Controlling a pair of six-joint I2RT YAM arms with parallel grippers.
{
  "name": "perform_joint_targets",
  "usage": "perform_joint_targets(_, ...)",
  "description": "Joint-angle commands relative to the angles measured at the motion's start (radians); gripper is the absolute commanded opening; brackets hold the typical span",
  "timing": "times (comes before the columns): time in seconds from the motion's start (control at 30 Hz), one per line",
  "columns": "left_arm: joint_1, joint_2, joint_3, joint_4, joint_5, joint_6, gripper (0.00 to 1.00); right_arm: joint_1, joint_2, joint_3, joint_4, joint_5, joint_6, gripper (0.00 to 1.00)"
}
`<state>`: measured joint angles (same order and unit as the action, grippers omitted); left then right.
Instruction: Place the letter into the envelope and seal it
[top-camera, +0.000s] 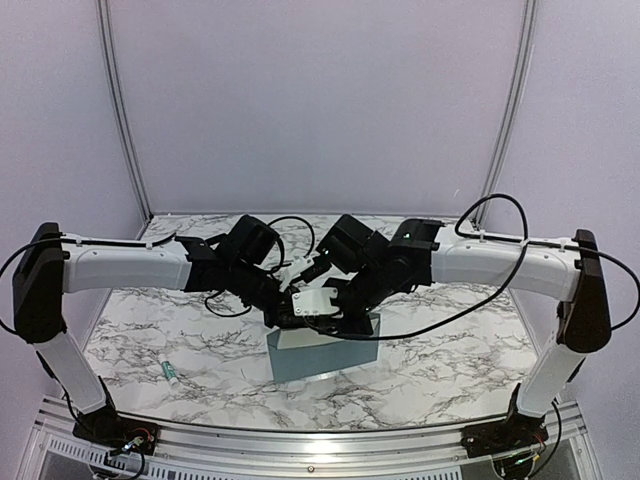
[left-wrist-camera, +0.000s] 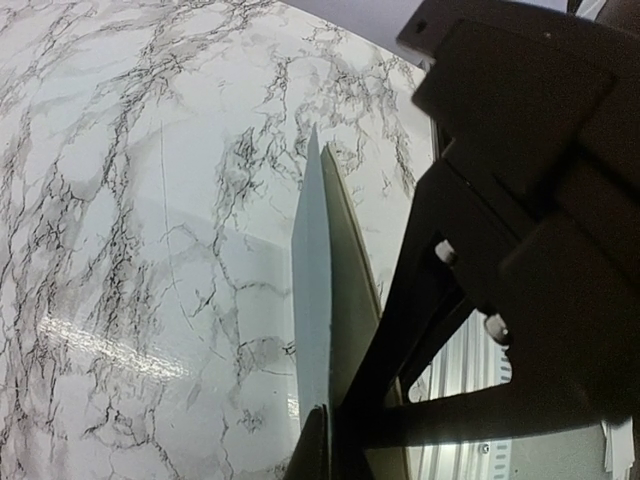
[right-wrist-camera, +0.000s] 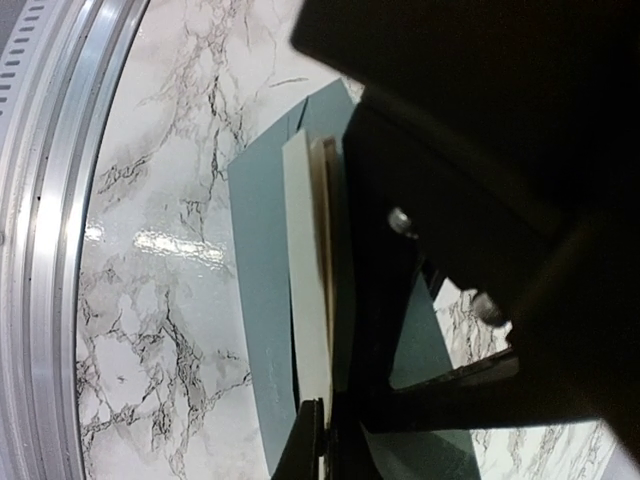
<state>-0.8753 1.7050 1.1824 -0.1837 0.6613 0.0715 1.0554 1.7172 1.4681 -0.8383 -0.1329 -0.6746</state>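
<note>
Envelope (left-wrist-camera: 308, 300) edge pinched by left tool (left-wrist-camera: 320, 445); right tool (right-wrist-camera: 318, 440) pinches letter (right-wrist-camera: 305, 280) edge.

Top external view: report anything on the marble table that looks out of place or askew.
A small green-and-white tube lies on its side near the left of the white marble table, well apart from the muted blue-grey paper envelope at the centre. What it is cannot be told. Nothing looks spilled or torn.

My left arm (top-camera: 130, 265) and right arm (top-camera: 500, 262) meet above the flat blue-grey paper envelope (top-camera: 320, 358); white marbled tabletop (top-camera: 450, 370) either side lies open.
</note>
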Motion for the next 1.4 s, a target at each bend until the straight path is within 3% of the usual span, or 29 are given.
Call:
perform_joint_targets(0.0,-0.006,0.001,0.024,0.010,0.040,0.010,0.00,-0.005,0.048,0.064,-0.077,0.046,-0.035,0.00)
perform_joint_targets(0.37,-0.006,0.014,0.033,0.011,0.043,0.004,0.00,0.031,0.180,0.143,-0.117,0.116,-0.058,0.00)
perform_joint_targets(1.03,-0.004,0.052,0.061,0.012,0.055,0.008,0.00,0.032,0.119,0.137,-0.105,0.194,-0.080,0.00)
perform_joint_targets(1.37,-0.003,0.076,0.077,0.011,0.057,0.007,0.00,0.037,0.244,0.128,-0.059,0.208,-0.099,0.00)
